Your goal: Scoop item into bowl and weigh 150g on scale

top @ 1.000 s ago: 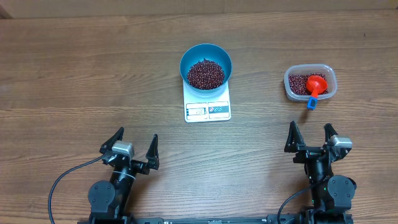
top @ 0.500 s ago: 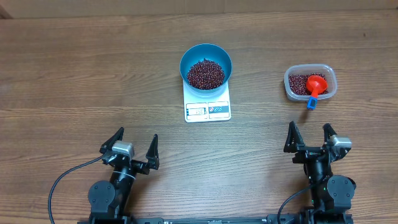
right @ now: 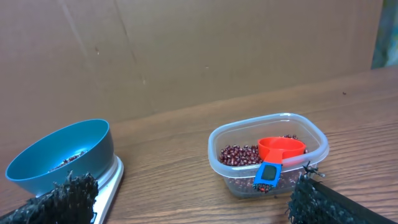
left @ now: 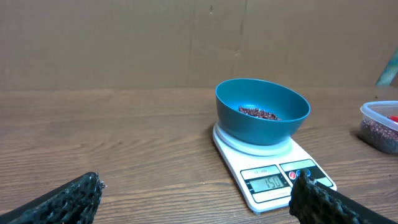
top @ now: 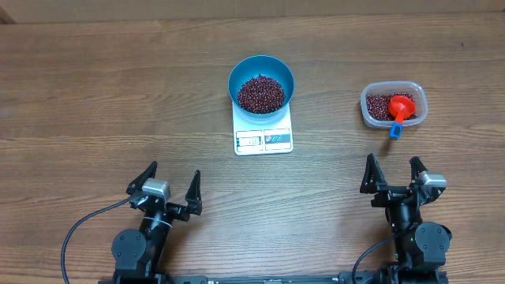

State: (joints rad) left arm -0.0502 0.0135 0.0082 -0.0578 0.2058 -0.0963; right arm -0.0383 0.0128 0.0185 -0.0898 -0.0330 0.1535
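Hands are seen first, both at the near edge of the desk point(top: 118, 95). The left hand point(top: 174, 172) is held low and pointed toward the far side, with its two dark fingers point(left: 68, 199) spread wide apart and nothing between them. The right hand point(top: 391, 162) is posed in the same manner on the other side, also opened wide and empty. No object is touched by either hand, and both are well apart from the things of the task.

Further out, near the middle of the desk, the scale point(top: 264, 140) is placed, white and flat, with its display point(left: 272, 182) turned toward the robot. On it the figure 150 is shown. The bowl point(top: 234, 79), round and bright blue, is set upright on the far part of the scale. Inside it the item point(top: 261, 93) is heaped: many small glossy grains of dark red colour, by which the bottom is covered.

To the right of the scale, apart from it, a clear plastic tub point(top: 423, 110) is found. More of the same grains are held in it. A red scoop point(top: 401, 106) with a blue handle end is laid in the tub, its handle resting over the near rim.
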